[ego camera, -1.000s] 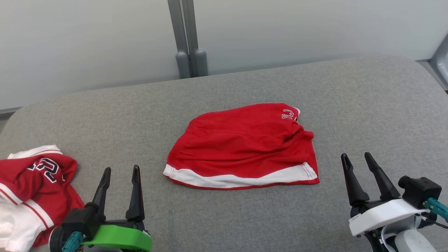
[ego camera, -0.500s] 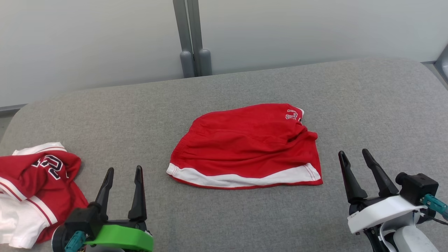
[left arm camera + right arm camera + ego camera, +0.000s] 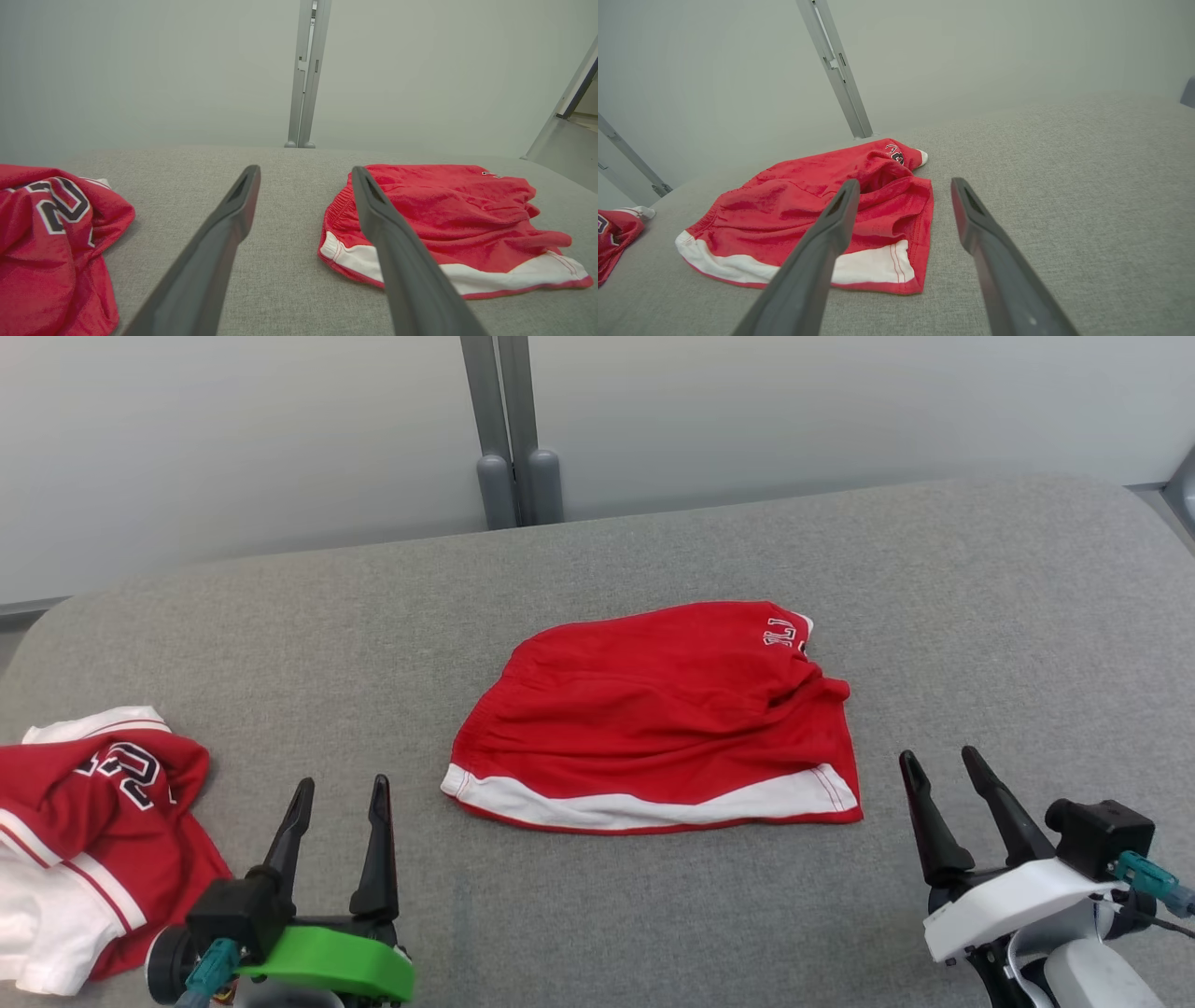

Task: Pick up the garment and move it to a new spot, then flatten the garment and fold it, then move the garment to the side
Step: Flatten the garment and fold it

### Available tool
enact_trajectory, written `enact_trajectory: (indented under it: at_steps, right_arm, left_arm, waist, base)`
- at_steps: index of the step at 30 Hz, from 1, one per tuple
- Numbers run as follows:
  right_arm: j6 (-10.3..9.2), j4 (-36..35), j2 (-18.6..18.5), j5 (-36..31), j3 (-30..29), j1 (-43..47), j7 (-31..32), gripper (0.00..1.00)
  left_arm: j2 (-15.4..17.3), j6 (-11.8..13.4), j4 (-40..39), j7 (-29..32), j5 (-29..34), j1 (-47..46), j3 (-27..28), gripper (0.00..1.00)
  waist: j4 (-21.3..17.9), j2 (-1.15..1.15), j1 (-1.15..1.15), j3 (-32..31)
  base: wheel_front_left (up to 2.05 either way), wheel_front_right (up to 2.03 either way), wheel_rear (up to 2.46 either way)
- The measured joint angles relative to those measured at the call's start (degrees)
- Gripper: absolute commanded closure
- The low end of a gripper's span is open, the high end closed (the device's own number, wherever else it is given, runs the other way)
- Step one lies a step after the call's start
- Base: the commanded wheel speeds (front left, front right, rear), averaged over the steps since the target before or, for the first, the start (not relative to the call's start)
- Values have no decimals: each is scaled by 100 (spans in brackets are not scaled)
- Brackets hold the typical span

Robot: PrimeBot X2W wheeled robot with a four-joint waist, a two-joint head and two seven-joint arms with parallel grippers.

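**Head view:** Red shorts point(image 3: 653, 719) lie mid-way across the grey woven pad point(image 3: 980, 616), well apart from both pincers. Left gripper point(image 3: 341, 786) is at lower left, jaws spread wide, nothing held. Right gripper point(image 3: 936, 756) is at lower right, likewise wide and empty. A crumpled red jersey point(image 3: 93, 840) w/ numerals sits at the far left, clear of the shorts.

**Left wrist view:** The shorts point(image 3: 444, 210) are ahead and to the right of the fingers. Soft knit, gathered elastic waist, white hem band. They lie mostly flat, w/ bunching at the far end.

**Right wrist view:** The shorts point(image 3: 794, 210) are ahead and to the left. Stitched white hem, a small emblem and deep creases near the corner.

**Assessment:** No grasp made. Step in hand appears to be the approach for pick-up or smoothing; can't tell which. Next move calls for both pincers to reach fwd and pinch opposite edges. Limp cloth is likely to sag.
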Motion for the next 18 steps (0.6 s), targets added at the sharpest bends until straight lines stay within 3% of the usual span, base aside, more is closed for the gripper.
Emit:
enact_trajectory:
  at_steps: [6,18]
  right_arm:
    - [0,302,-114,86,322,-397,528,0]
    - [0,913,-99,483,834,-1200,1571,0]
  left_arm:
    - [159,-148,259,645,-165,-364,-227,0]
    - [895,-271,633,1793,-1065,-1243,-1261,0]
  waist:
    - [-21,0,0,243]
    - [-57,0,0,845]
  base:
    - [0,0,0]
    - [0,0,0]
